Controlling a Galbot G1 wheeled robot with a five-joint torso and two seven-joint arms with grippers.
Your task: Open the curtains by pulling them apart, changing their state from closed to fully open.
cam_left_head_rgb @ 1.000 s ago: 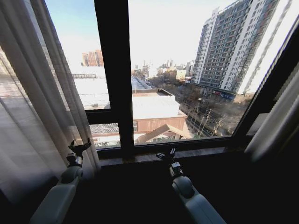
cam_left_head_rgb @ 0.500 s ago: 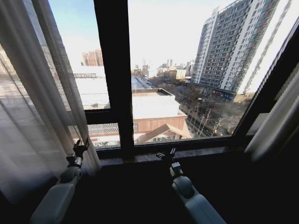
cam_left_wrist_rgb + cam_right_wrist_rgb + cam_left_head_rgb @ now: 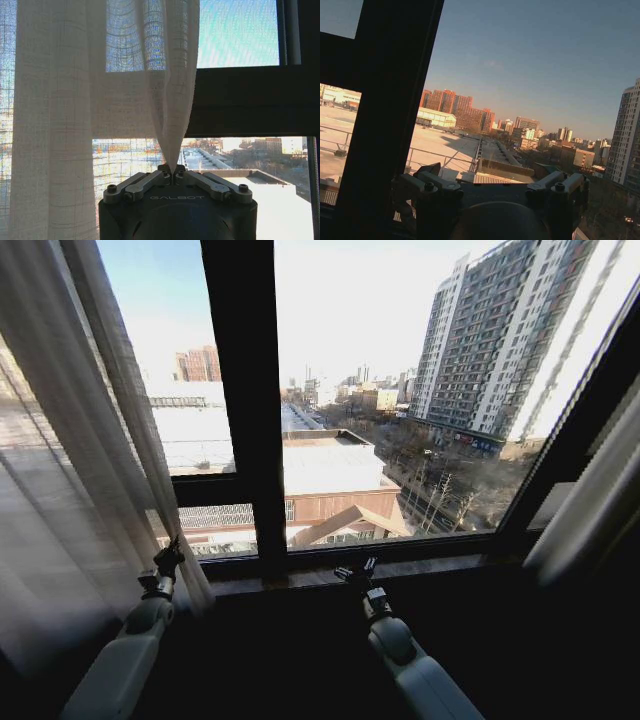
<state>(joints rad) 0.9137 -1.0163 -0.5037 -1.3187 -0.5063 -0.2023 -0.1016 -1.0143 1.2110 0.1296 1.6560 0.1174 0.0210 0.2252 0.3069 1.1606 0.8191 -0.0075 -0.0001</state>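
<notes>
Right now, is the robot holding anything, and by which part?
Yes. The left gripper pinches the left curtain by its inner edge, low down. The right gripper is open and holds nothing.

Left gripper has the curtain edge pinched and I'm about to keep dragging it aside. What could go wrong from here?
The left gripper is shut on only a thin fold of the left curtain, so the sheer fabric may slip out or strain if pulled harder. The right gripper sits open at the window sill, apart from the right curtain, so that side might not be fully drawn back.
</notes>
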